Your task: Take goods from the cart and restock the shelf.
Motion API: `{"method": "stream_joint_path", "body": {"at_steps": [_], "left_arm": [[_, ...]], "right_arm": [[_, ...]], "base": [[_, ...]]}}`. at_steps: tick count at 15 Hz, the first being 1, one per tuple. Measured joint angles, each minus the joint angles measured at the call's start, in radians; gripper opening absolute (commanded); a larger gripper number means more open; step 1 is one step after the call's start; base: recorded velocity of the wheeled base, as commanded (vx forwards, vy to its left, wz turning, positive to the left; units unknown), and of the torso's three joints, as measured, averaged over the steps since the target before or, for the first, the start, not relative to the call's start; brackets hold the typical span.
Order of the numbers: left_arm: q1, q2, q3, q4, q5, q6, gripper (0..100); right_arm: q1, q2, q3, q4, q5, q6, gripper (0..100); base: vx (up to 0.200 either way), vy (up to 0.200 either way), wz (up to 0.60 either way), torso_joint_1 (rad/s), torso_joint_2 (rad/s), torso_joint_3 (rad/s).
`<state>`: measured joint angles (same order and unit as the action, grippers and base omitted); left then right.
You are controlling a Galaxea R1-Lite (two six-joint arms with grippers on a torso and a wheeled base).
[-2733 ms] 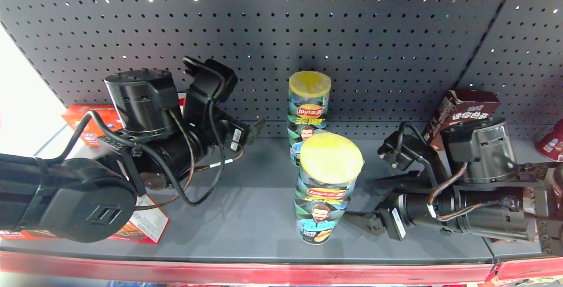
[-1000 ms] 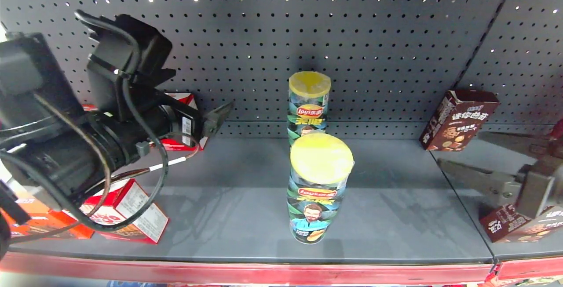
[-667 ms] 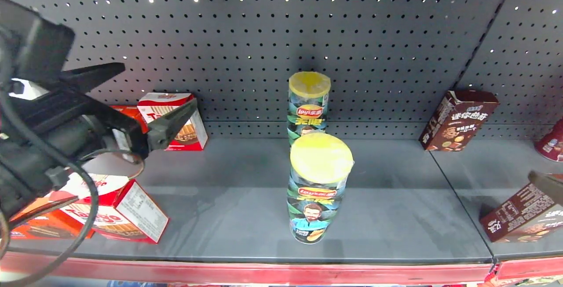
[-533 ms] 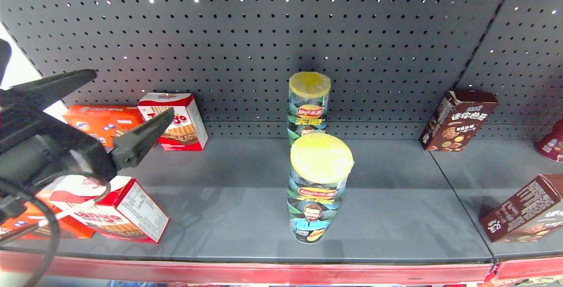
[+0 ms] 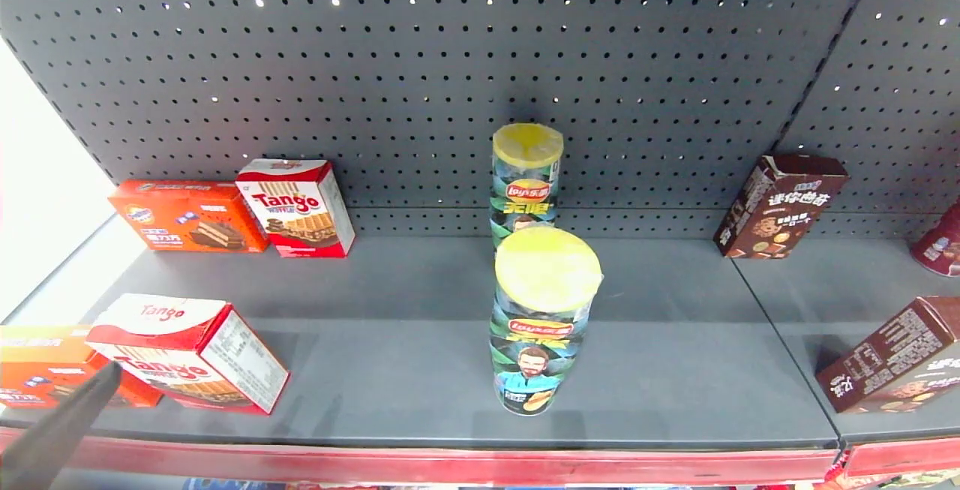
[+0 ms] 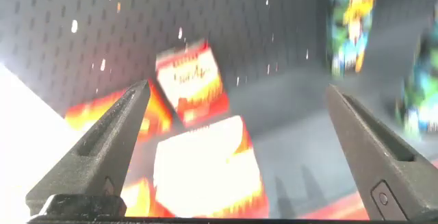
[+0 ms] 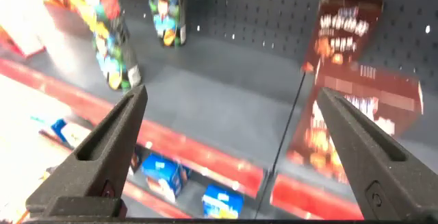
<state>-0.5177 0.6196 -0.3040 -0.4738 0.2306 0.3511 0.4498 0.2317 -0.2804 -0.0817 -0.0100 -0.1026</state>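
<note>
At the far left, one finger (image 5: 66, 424) of the left gripper (image 6: 236, 90) crosses the lower corner of the head view, reaching above the shelf's (image 5: 390, 355) red lip (image 5: 450, 466). In its wrist view the jaws stand wide apart with nothing between them. Next to it, the front orange box (image 5: 41, 376) lies at the shelf's front edge, touching the front wafer box (image 5: 191, 351), which is turned askew. Behind them, at the pegboard (image 5: 450, 62), the back orange box (image 5: 187, 214) lies flat with the back wafer box (image 5: 296, 207) upright just beside it. A bare stretch of shelf follows. At mid-shelf the two cans stand upright in a line, yellow lids on. The back can (image 5: 526, 175) is close to the pegboard. The front can (image 5: 544, 317) is directly before it, near the lip, and neither gripper touches it. A seam in the shelf separates the right section. There the back brown box (image 5: 780, 205) stands tilted at the pegboard, and the front brown box (image 5: 889, 355) lies askew near the lip. A red can (image 5: 937, 246) shows at the right edge. The right gripper (image 7: 231, 92) hangs off the shelf's front, before the seam. Its jaws are spread wide and empty, with the cans on one side and the brown boxes on the other. Blue packets (image 7: 161, 172) lie on a level under the lip.
</note>
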Motion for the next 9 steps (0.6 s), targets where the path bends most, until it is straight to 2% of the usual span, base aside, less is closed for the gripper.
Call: {"method": "stream_joint_path", "body": {"at_steps": [3, 5, 9], "left_arm": [[0.001, -0.215, 0.013, 0.259, 0.004, 0.021, 100], [0.01, -0.339, 0.019, 0.407, 0.005, 0.028, 100], [0.046, -0.502, 0.114, 0.469, 0.004, 0.002, 100]], "right_arm": [[0.0, -0.145, 0.037, 0.173, -0.001, 0.002, 100], [0.0, -0.196, 0.067, 0.2, -0.003, 0.01, 100], [-0.009, -0.224, 0.177, 0.199, -0.015, 0.031, 100]], "base": [[0.0, 0.0, 0.0, 0.0, 0.0, 0.0], [0.0, 0.0, 0.0, 0.0, 0.0, 0.0], [0.0, 0.0, 0.0, 0.0, 0.0, 0.0]]}}
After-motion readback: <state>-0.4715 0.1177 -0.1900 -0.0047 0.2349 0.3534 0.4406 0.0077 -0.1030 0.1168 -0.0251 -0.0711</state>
